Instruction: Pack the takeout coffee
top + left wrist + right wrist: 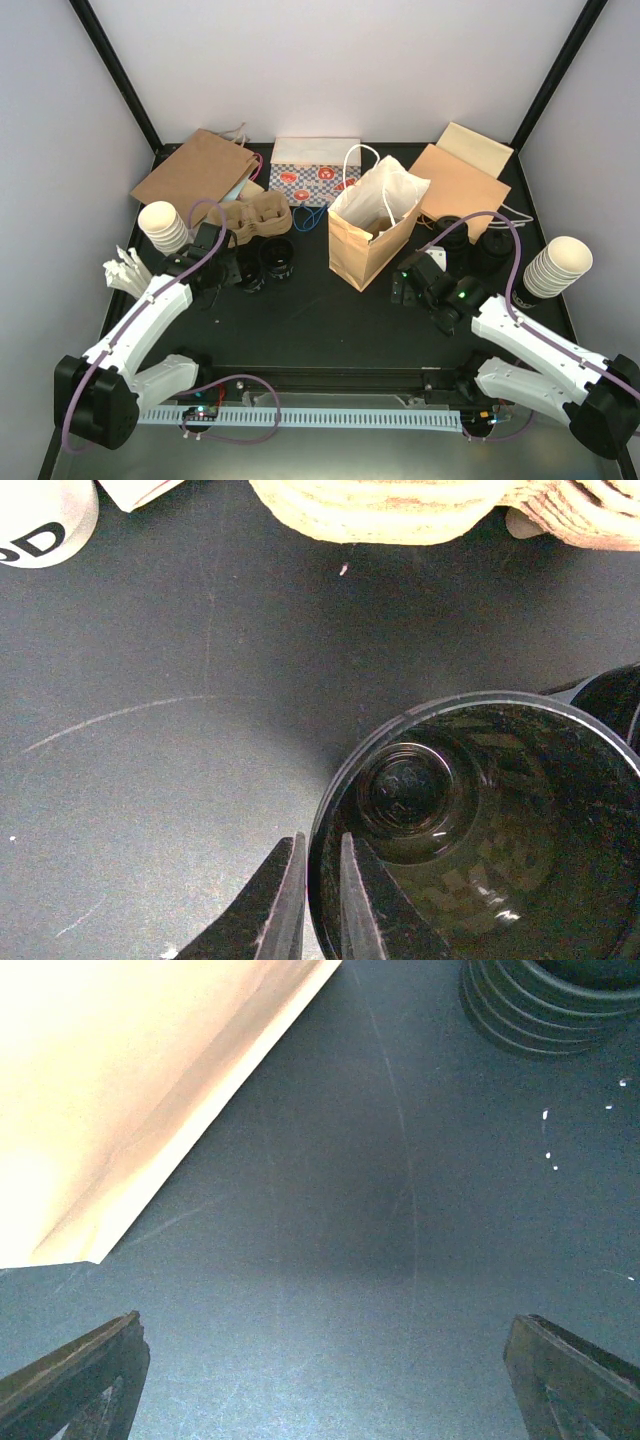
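narrowly, left gripper [322, 842] straddling glossy round black cup [480, 830] at rim, right gripper [325, 1318] splayed over matte table [330, 1190]

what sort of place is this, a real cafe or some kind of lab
Most likely a robotics lab cell staged as a takeout counter: plain white walls in a black frame, two robot arms bolted to the table, and paper bags and cup stacks.

Top external: fixed high behind the arm bases, angled down over the whole counter [320, 320]. Left wrist: close, looking down past the left pincer [320, 840] onto a black cup [480, 830]. Right wrist: low over the counter; shares the paper bag [150, 1090] with top external.
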Available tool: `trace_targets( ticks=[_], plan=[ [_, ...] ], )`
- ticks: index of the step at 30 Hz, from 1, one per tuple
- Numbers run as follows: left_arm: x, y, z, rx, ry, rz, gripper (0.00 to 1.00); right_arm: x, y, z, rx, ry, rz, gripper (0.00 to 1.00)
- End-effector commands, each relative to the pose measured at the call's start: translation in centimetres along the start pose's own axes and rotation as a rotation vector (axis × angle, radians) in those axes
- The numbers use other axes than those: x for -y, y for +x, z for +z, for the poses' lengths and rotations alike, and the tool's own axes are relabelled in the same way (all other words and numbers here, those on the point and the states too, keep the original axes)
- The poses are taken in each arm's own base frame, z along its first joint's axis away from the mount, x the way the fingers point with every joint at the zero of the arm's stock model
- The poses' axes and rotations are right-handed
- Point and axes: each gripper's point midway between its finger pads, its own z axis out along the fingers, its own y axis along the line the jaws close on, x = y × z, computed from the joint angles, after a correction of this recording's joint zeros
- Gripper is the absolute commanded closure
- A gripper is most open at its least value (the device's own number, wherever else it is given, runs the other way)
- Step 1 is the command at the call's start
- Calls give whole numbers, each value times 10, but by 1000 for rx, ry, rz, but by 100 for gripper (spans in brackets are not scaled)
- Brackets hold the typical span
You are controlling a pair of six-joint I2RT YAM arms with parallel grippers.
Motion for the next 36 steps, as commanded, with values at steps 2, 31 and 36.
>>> trace_targets(
  ticks=[2,31,36],
  plan=[
    [2,-10,-5,34,9,-14,87,6,-3,0,21,25,22,0],
    [-2,-29,-45,92,-2,-29,99,6,-2,0,19,24,21,0],
    [-3,-30,-49,102,-7,-31,98,6,-1,1,16,24,20,0]
  ],
)
